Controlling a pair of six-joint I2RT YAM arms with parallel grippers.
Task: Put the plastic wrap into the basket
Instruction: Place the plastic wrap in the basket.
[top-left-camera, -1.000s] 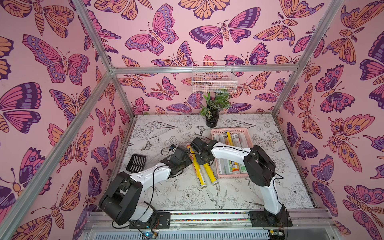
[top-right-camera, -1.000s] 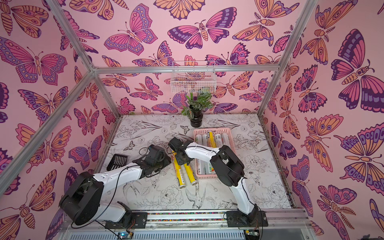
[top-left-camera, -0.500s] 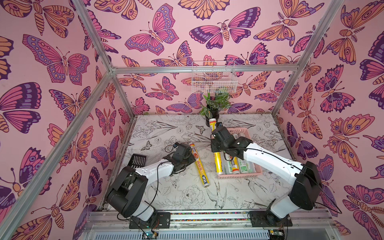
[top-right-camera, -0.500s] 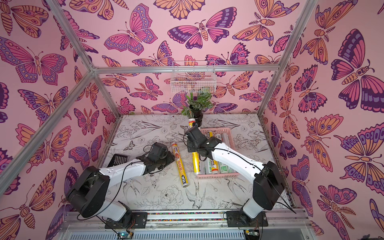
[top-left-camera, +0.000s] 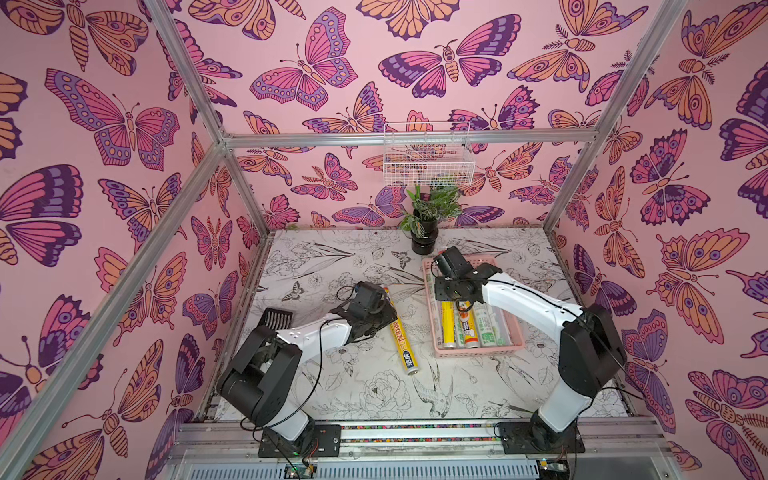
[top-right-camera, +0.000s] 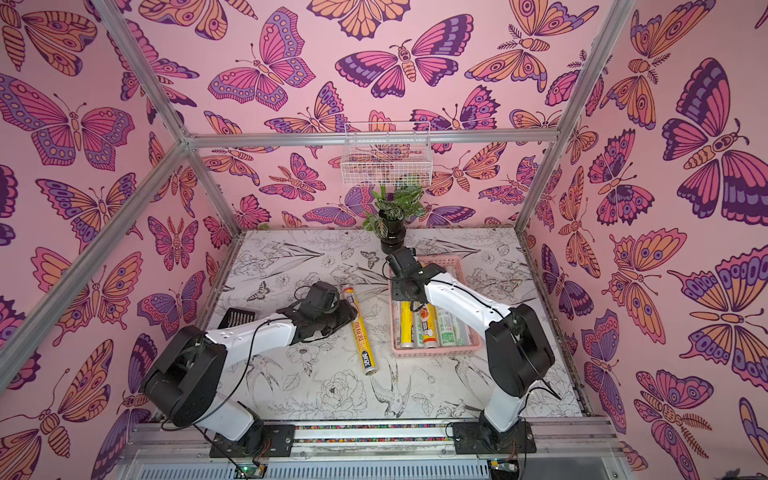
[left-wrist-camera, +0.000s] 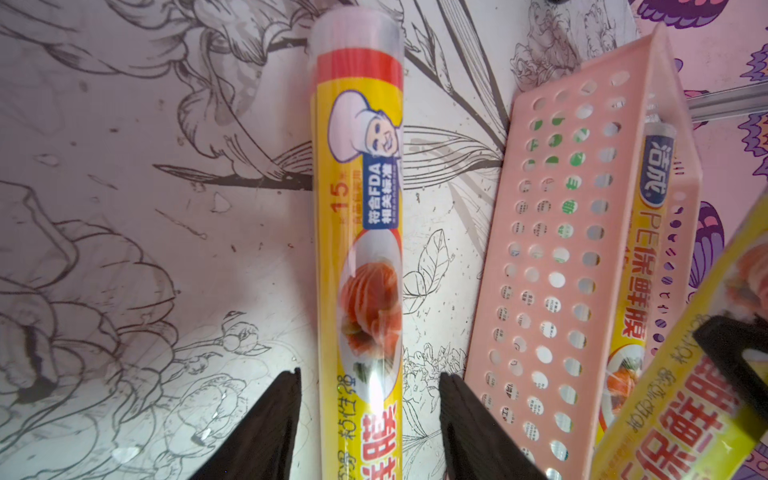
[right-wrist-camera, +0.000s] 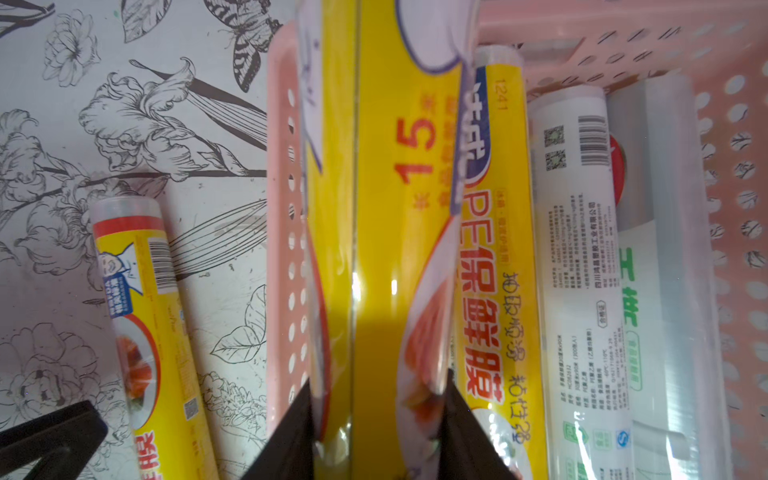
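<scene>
Floral tabletop (top-left-camera: 353, 395) beside the basket (top-left-camera: 478, 352) bears one roll (top-left-camera: 400, 334), lengthwise between the open jaws of the left gripper (left-wrist-camera: 368, 376); the right gripper (right-wrist-camera: 378, 388) clamps another roll (right-wrist-camera: 395, 166) over it.

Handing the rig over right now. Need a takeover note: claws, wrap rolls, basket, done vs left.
The left claw is open, jaws either side of the yellow-labelled plastic wrap roll lying on the flower-printed table, not gripping it.
The right claw is shut on a second yellow-labelled roll, held lengthwise at the shallow pink perforated plastic basket, not yet released.
Done: at least three rolls lie in the basket: a yellow roll, a white-printed roll, a clear green-printed roll.
Left: release the held roll, then bring in the table roll.
</scene>
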